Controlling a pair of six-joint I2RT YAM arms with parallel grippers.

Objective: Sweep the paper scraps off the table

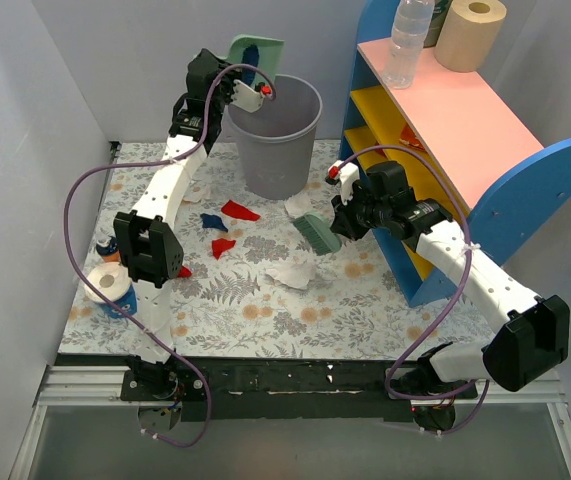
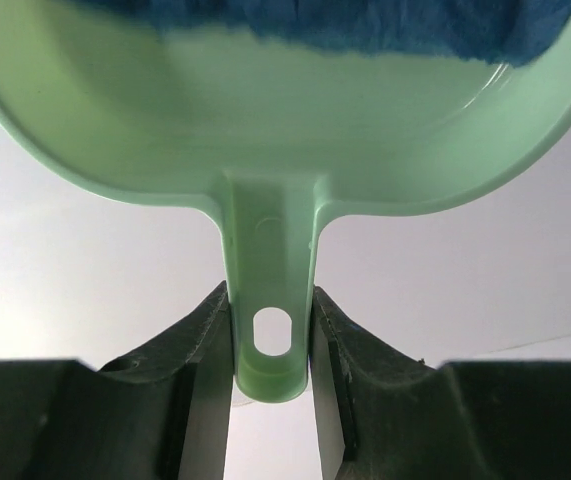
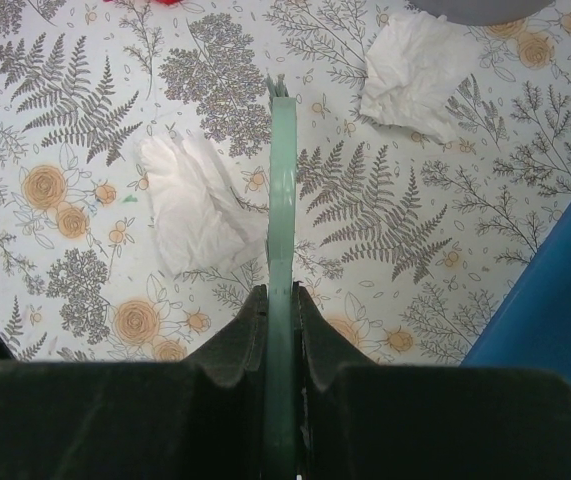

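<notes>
My left gripper (image 1: 249,90) is shut on the handle of the mint-green dustpan (image 1: 256,52), held up and tilted over the grey bin. In the left wrist view the dustpan (image 2: 270,230) carries dark blue paper (image 2: 345,25), and the left gripper (image 2: 270,340) clamps its handle. My right gripper (image 1: 343,222) is shut on the green hand brush (image 1: 317,233), low over the table (image 1: 265,320). Paper scraps lie loose: red (image 1: 238,210), dark blue (image 1: 211,221), white (image 1: 292,272). In the right wrist view the brush (image 3: 282,200) in my right gripper (image 3: 281,300) stands between two white scraps (image 3: 200,205) (image 3: 415,70).
The grey bin (image 1: 280,135) stands at the back middle. A blue and yellow shelf with a pink top (image 1: 465,130) lines the right side, bearing a bottle (image 1: 408,40) and a paper roll (image 1: 470,35). A white roll on a blue holder (image 1: 113,288) sits at the left edge.
</notes>
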